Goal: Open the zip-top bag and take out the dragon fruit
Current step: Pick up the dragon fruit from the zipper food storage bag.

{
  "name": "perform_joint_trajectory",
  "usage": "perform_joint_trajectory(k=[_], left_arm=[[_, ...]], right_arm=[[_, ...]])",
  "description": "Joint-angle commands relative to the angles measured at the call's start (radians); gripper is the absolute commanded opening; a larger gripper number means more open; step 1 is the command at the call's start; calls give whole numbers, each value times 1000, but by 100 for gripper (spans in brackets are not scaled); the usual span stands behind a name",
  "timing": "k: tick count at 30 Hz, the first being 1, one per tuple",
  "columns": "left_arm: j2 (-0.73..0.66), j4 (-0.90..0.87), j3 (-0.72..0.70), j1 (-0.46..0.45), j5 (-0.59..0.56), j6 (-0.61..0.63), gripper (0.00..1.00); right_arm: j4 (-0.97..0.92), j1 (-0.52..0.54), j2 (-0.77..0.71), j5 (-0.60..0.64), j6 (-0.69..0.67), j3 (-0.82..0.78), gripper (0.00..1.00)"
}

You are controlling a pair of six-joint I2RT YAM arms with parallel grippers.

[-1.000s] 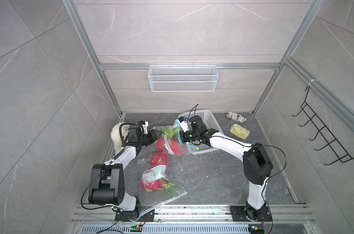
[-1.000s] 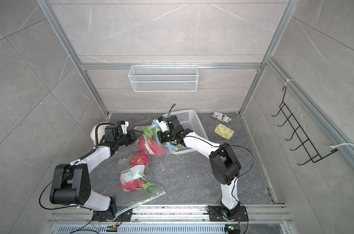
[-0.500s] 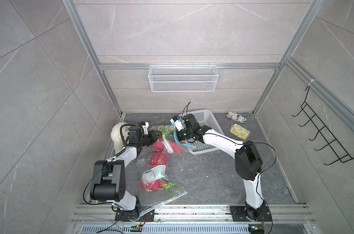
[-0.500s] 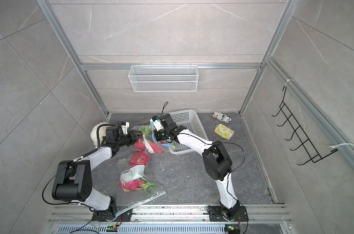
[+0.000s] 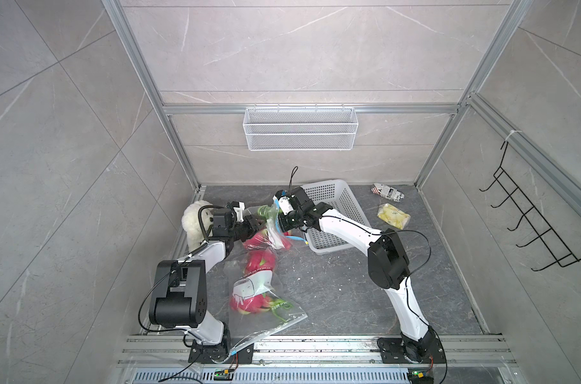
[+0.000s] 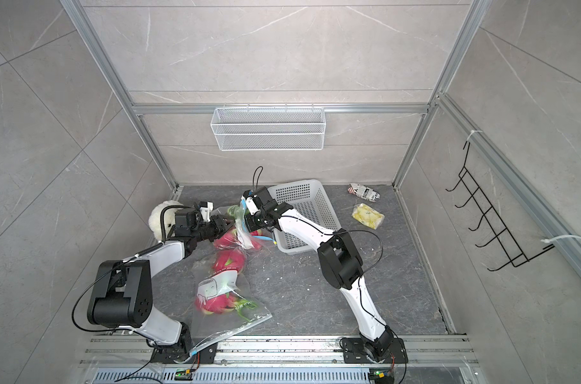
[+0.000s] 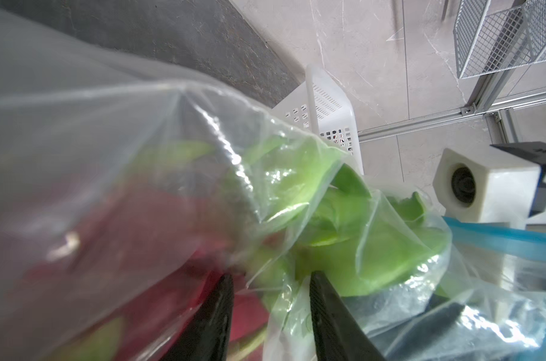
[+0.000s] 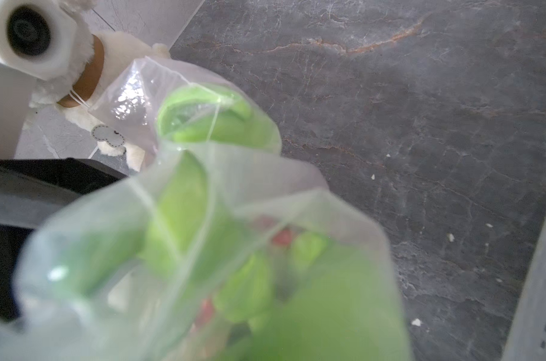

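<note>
Where the counter [image 5: 332, 292] meets the front rail [image 5: 315, 342] lies the zip-top bag [image 5: 269, 320], dragon fruit [image 5: 249, 304] inside; farther, left gripper [image 5: 259, 224] jaws pinch a second such bag's lifted film; right gripper [image 5: 277, 225] jaws pressed together alongside; white basket [image 5: 325, 184] beyond.

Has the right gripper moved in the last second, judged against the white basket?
Yes. In a top view the right gripper has moved away from the basket, toward the left gripper; the basket has stayed.
</note>
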Motion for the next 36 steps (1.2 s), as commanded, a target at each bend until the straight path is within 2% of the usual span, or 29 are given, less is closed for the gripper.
perform_joint_trajectory(k=[1, 2, 7, 10, 16, 21, 26, 30, 36], left_arm=[[-8, 8, 14, -9, 53, 3, 46], [-16, -3, 20, -5, 49, 10, 48], [-106, -122, 67, 38, -4, 79, 79], [-160, -183, 88, 65, -57, 125, 86], [-158, -131, 68, 113, -49, 126, 88], [-101, 27, 25, 119, 47, 47, 93], [-39, 137, 17, 117, 127, -15, 93], [6, 149, 27, 117, 148, -26, 89], [59, 118, 61, 113, 99, -5, 78]], right_arm=[[-34, 22, 3, -2, -5, -30, 0], [-29, 16, -15, -5, -1, -43, 0], [32, -39, -137, -96, 48, -146, 0], [57, -72, -212, -163, 59, -208, 0], [94, -107, -298, -236, 82, -298, 0], [145, -134, -328, -279, 123, -350, 0], [164, -136, -330, -287, 129, -364, 0], [191, -136, -331, -299, 144, -379, 0], [220, -136, -338, -327, 161, -395, 0]])
